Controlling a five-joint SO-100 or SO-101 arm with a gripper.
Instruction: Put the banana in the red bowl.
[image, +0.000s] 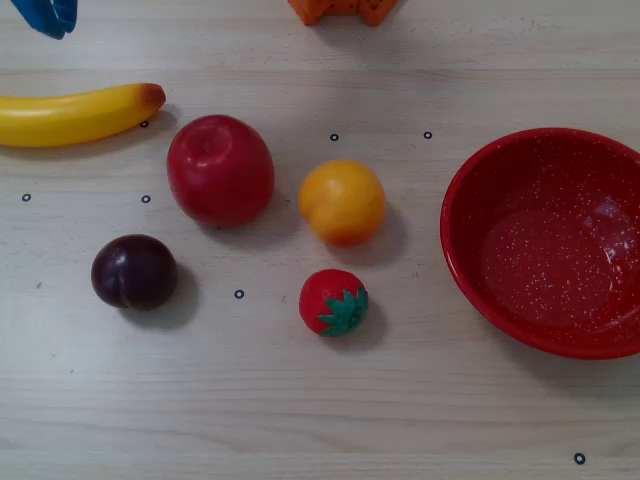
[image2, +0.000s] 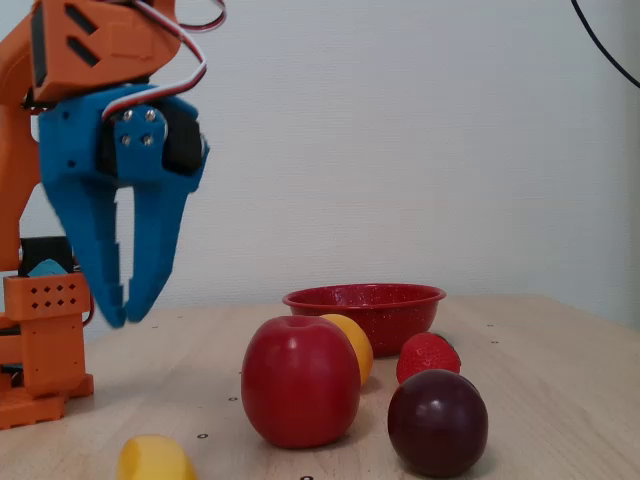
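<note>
The yellow banana (image: 72, 116) lies at the table's upper left in the overhead view, its reddish tip pointing right toward the apple. In the fixed view only one rounded yellow end of the banana (image2: 155, 460) shows, at the bottom edge. The red bowl (image: 470, 215) sits at the right with nothing in it; in the fixed view the bowl (image2: 365, 300) stands at the back. My blue gripper (image2: 122, 312) hangs points-down well above the table, fingers nearly together and holding nothing. Overhead, just a corner of the gripper (image: 48, 18) shows at the top left, beyond the banana.
Between banana and bowl lie a red apple (image: 220, 170), an orange fruit (image: 342, 202), a dark plum (image: 133, 272) and a strawberry (image: 333, 302). The orange arm base (image2: 45, 340) stands at the left of the fixed view and shows as the arm base (image: 345, 8) at the overhead view's top edge.
</note>
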